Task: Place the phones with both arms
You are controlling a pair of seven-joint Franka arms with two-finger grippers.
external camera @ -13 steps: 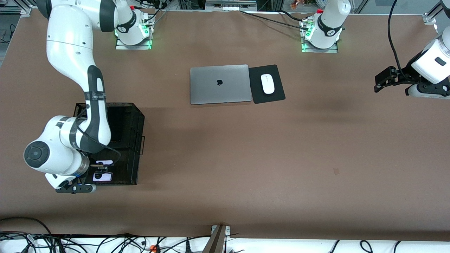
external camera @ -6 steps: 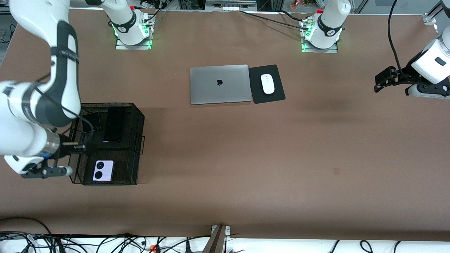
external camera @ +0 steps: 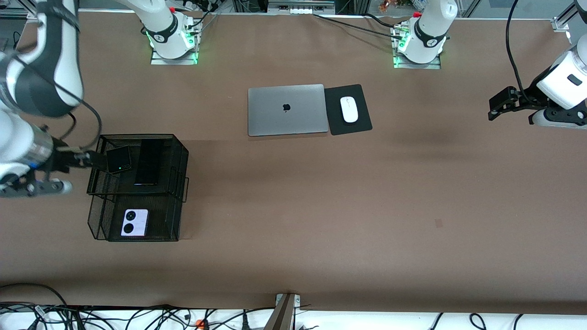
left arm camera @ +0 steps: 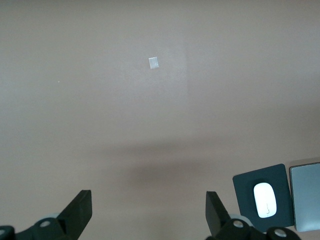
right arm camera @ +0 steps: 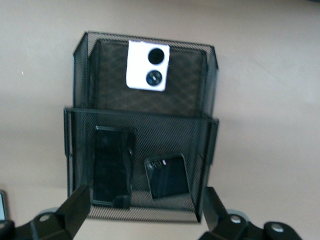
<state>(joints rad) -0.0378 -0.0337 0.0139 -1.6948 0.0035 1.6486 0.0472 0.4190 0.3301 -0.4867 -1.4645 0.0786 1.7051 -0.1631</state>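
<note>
A black mesh basket (external camera: 182, 182) (right arm camera: 210, 82) stands at the right arm's end of the table. Its upper tier holds a small squarish black phone (external camera: 119, 159) (right arm camera: 167, 176) beside a long slim black one (external camera: 147, 162) (right arm camera: 113, 166). A pale lilac phone (external camera: 134, 222) (right arm camera: 148, 65) with two black circles lies in the lower tier, nearer the front camera. My right gripper (external camera: 94, 158) (right arm camera: 145, 212) hangs open and empty above the upper tier's outer edge. My left gripper (external camera: 497, 106) (left arm camera: 148, 212) waits, open and empty, over bare table at the left arm's end.
A shut silver laptop (external camera: 286, 110) (left arm camera: 306, 192) lies mid-table toward the bases, with a white mouse (external camera: 349, 109) (left arm camera: 265, 200) on a black pad (external camera: 362, 123) beside it. Cables (external camera: 137, 318) run along the front edge. A small pale mark (external camera: 439, 222) (left arm camera: 154, 62) is on the tabletop.
My right gripper has risen from over the lilac phone in the lower tier and drawn back to the upper tier's outer edge. The phones are uncovered. The left arm has not moved.
</note>
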